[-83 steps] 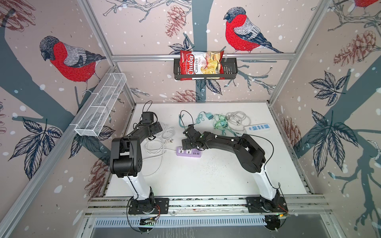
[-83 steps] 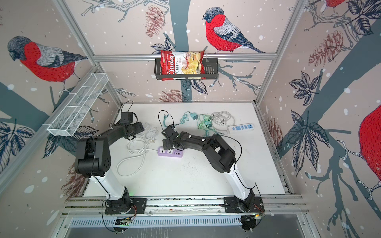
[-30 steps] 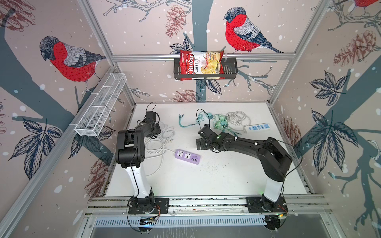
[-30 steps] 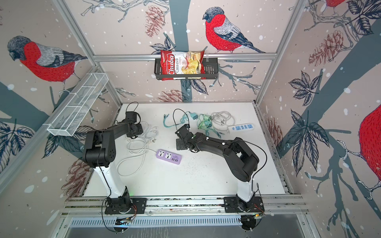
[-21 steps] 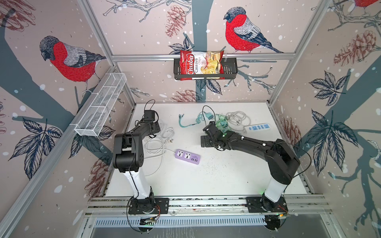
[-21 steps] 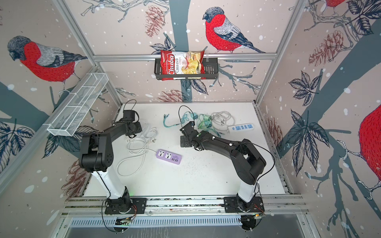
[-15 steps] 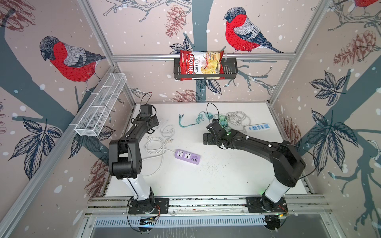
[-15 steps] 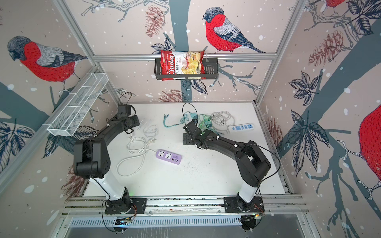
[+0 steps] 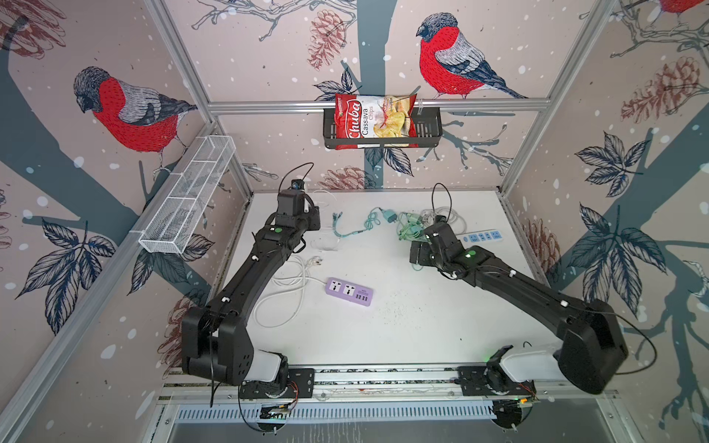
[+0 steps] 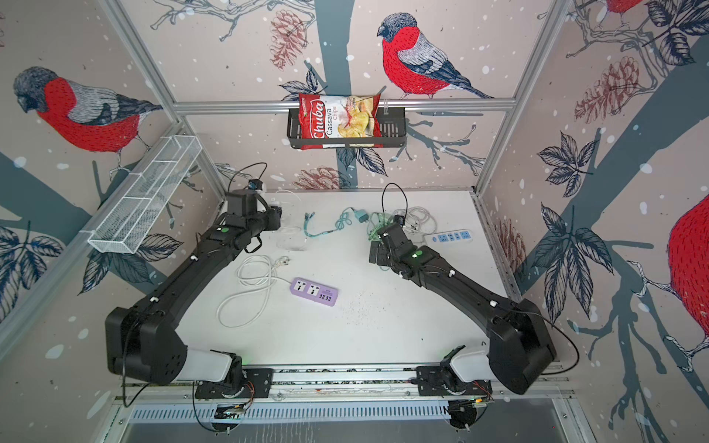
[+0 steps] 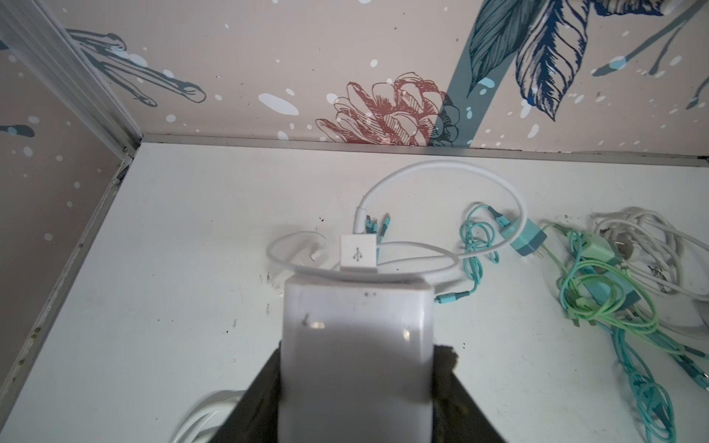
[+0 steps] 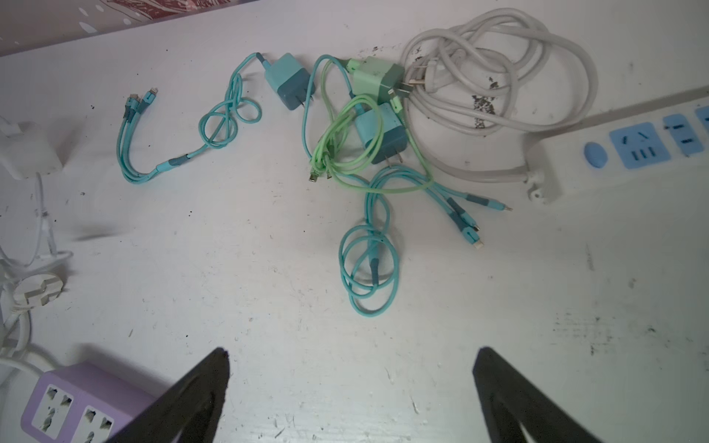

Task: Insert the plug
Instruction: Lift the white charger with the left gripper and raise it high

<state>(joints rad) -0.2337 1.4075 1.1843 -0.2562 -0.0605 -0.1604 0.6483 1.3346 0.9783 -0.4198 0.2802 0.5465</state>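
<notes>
Charger (image 11: 355, 307) in left gripper (image 11: 358, 354); right gripper (image 12: 352, 353) wide open.

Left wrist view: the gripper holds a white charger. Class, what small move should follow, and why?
Probably swing the left gripper, shut on the white charger, toward the purple power strip: the strip's sockets stand empty, and the charger sits well apart from it.

Both top views look down; wrist views hover near table (image 9: 422, 326).

Robot lab enclosure, aluminium frame (image 9: 268, 106), bird-print panels (image 9: 268, 57) (three sides), rail-mounted arms (image 9: 253, 276)
</notes>
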